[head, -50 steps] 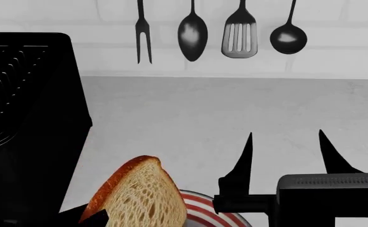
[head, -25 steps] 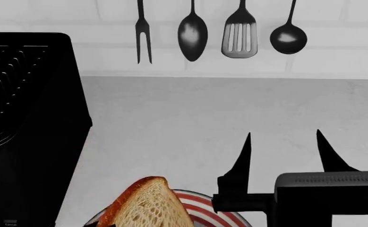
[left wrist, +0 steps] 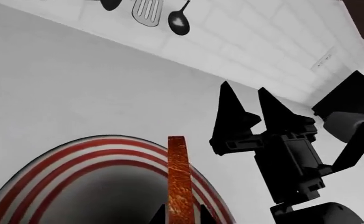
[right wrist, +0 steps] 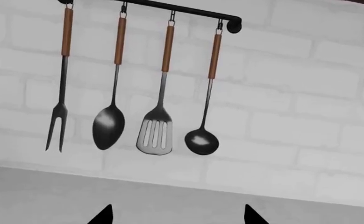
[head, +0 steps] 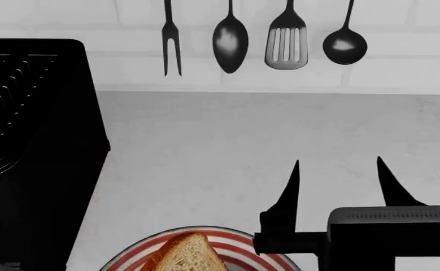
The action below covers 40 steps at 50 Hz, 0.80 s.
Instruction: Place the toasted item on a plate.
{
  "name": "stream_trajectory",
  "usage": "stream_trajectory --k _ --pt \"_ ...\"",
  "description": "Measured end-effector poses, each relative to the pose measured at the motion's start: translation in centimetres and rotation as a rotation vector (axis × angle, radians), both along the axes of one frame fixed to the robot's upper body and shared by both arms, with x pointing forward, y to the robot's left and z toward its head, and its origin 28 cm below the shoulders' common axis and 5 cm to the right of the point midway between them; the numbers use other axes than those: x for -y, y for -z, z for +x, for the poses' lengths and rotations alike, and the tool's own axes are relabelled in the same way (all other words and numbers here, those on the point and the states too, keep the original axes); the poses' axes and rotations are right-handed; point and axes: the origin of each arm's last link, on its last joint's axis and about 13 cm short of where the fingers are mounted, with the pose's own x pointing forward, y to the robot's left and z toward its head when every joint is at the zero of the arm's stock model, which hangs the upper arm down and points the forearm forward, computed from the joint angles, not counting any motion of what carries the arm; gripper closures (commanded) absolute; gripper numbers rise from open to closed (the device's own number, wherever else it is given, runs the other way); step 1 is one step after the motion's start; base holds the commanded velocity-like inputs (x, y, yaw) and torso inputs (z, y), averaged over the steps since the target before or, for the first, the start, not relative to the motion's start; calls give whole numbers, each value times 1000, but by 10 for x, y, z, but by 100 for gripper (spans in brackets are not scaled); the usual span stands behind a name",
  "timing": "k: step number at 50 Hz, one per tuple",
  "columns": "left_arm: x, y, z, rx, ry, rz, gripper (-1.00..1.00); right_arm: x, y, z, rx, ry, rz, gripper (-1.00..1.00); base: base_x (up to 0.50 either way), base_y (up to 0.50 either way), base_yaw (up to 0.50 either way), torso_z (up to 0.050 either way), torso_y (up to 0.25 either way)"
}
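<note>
The bread slice (head: 186, 255), golden crust and pale crumb, stands on edge over the red-and-white striped plate (head: 239, 245) at the bottom of the head view. In the left wrist view its crust edge (left wrist: 179, 179) rises between my left gripper's (left wrist: 180, 215) black fingers, over the plate (left wrist: 75, 154) with its dark centre. The left gripper is shut on the slice. My right gripper (head: 336, 169) is open and empty, hovering right of the plate; it also shows in the left wrist view (left wrist: 250, 100) and its tips in the right wrist view (right wrist: 177, 215).
A large black toaster (head: 31, 152) stands at the left. A fork, spoon, slotted spatula (head: 286, 36) and ladle hang on the white brick wall at the back. The grey countertop (head: 227, 141) stretches between.
The bread slice has moved down toward the plate, now showing only its top at the bottom edge of the head view. The right gripper has barely moved.
</note>
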Motion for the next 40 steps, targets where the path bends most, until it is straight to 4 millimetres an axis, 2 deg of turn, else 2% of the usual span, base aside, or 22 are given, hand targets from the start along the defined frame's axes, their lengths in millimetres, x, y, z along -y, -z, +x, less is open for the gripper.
stream_trajectory --k 40 --pt "-10 27 16 -53 -92 1 100 -1 1 4 -8 -8 -3 -100 1 0 0 0 0"
